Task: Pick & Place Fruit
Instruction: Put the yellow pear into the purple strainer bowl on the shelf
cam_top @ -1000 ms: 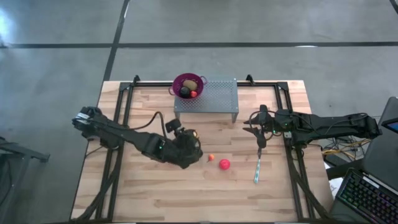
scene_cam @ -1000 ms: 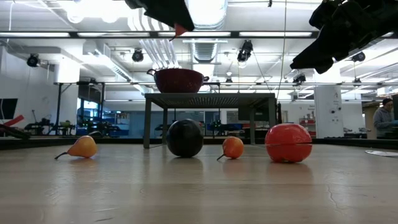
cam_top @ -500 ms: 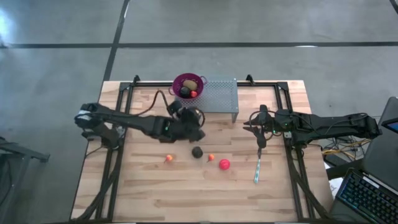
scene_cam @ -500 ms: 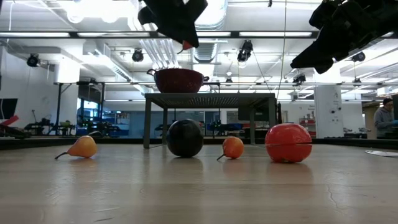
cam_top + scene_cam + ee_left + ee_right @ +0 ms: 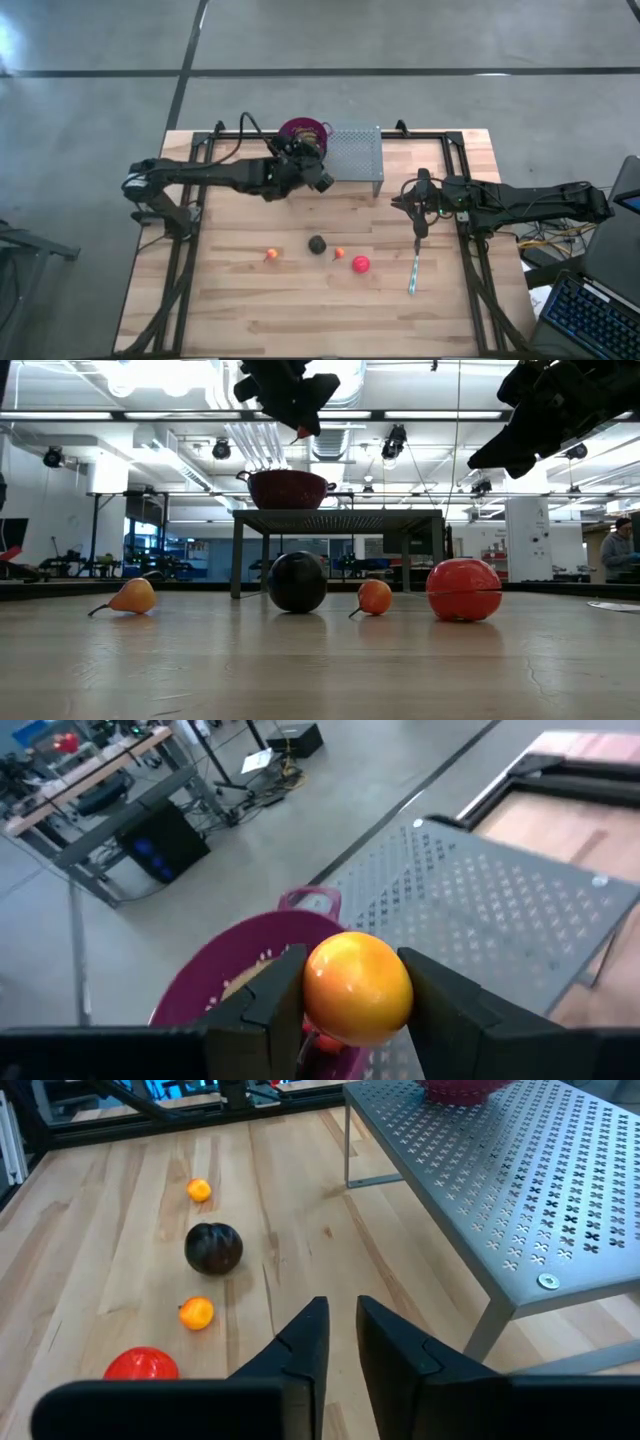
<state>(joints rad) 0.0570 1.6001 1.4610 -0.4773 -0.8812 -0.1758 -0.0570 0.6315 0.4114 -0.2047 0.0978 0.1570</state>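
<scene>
My left gripper [image 5: 308,163] is shut on a small orange fruit [image 5: 357,988] and hangs over the purple colander bowl [image 5: 215,982], which stands on a perforated metal stand [image 5: 345,158] at the far edge. On the wood lie a black ball [image 5: 317,244], two small orange fruits [image 5: 271,255] [image 5: 339,253] and a red ball [image 5: 360,264]. My right gripper [image 5: 341,1335] waits at the table's right, its fingers a narrow gap apart with nothing between them. My left gripper pinches the orange fruit by two opposite sides [image 5: 312,992] between its two fingers. The fingers slant down toward the table's far edge. The fruit is lifted clear, just above the colander's rim [image 5: 190,982].
A slim teal stick [image 5: 413,273] lies on the wood below my right gripper. A red piece [image 5: 322,1042] shows inside the colander. Black frame rails run along the table's left, right and far sides. The near half of the wood holds nothing else.
My left gripper has travelled from the middle of the table toward the far edge and upward, carrying the orange fruit to above the colander. Its leaving has uncovered the black ball and one orange fruit, which lie still.
</scene>
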